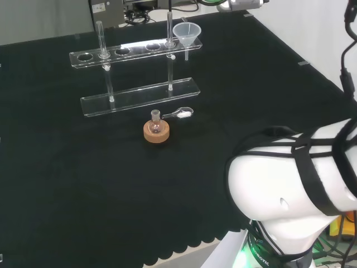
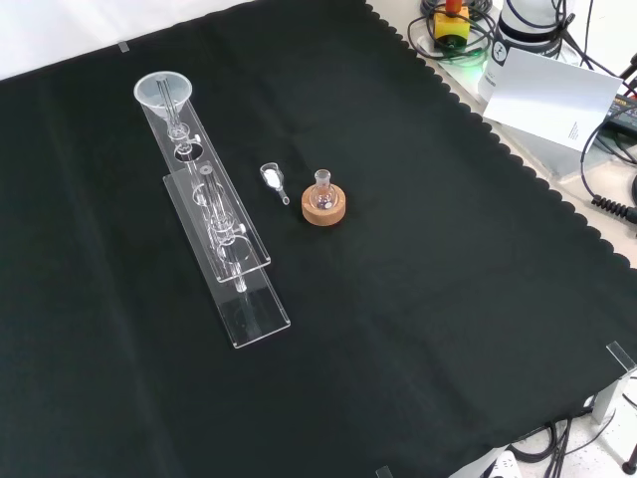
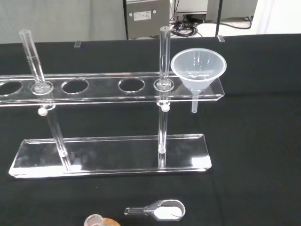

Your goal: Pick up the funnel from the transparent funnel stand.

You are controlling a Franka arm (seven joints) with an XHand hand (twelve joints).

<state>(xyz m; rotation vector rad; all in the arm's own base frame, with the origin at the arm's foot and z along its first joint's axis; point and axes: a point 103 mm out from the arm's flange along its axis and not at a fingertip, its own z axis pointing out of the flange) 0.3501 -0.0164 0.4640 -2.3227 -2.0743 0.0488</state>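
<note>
A clear funnel [image 3: 198, 70] sat upright in the end hole of the transparent funnel stand [image 3: 113, 89] on a black cloth [image 1: 83, 184].

From the head view my own white arm link [image 1: 290, 184] loomed at the right; I could not tell how my hand was set. Nearer than the stand, a small flask [image 1: 156, 120] stood on a cork ring [image 1: 156, 133], with a clear scoop [image 1: 181, 113] of white powder just beside it. Beyond the cloth's scalloped edge lay cables [image 2: 617, 199] and a white card [image 2: 552, 95].

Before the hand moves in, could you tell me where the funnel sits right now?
The funnel sits in the end hole of the transparent funnel stand, at the stand's right end in the head view, beside an upright post.
</note>
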